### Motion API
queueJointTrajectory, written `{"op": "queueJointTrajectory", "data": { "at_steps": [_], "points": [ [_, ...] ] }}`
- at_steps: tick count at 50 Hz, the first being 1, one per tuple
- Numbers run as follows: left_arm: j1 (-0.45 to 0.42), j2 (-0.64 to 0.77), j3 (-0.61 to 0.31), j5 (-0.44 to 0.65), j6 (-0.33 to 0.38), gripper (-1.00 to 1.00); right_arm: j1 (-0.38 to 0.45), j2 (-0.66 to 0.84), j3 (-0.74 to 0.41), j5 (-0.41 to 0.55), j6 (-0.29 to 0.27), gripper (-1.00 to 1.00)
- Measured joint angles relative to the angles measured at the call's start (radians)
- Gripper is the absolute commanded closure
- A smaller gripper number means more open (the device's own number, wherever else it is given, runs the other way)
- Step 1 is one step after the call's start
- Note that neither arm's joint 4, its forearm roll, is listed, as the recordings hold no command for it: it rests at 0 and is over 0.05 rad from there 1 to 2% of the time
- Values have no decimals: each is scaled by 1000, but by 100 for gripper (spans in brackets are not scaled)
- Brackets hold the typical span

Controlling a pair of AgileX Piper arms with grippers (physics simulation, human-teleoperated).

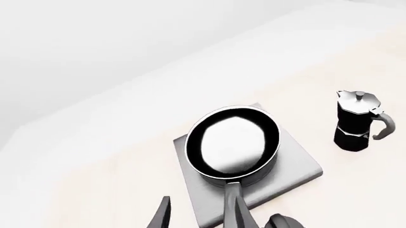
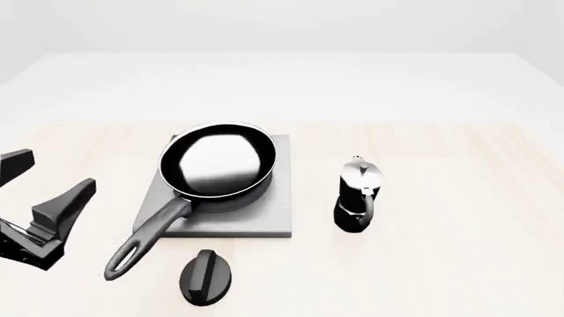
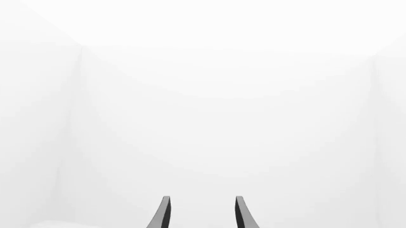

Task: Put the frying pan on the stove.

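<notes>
Now the left hand (image 2: 44, 198) is spread wide, grasping nothing, at nine o'clock from the frying pan (image 2: 218, 163) sitting on the stove (image 2: 264, 214); the right hand (image 3: 199, 213) is likewise released.

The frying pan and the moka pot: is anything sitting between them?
In the front view, only the stove's right edge and bare table lie between the frying pan and the moka pot. Nothing else sits there.

pan handle (image 2: 150, 231): sticks off stove (image 2: 264, 214) toward near-left, open table on its left
knob (image 2: 206, 277): just right of handle tip
moka pot (image 2: 358, 195): right of stove, narrow gap between
far table (image 2: 440, 92): bare
</notes>
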Motion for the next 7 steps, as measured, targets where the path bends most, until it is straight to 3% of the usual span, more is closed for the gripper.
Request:
{"op": "queueJointTrajectory", "data": {
  "at_steps": [7],
  "points": [
    [2,-56,-52,29,2,-100,0,0,-2,1,0,-100]
  ]
}}
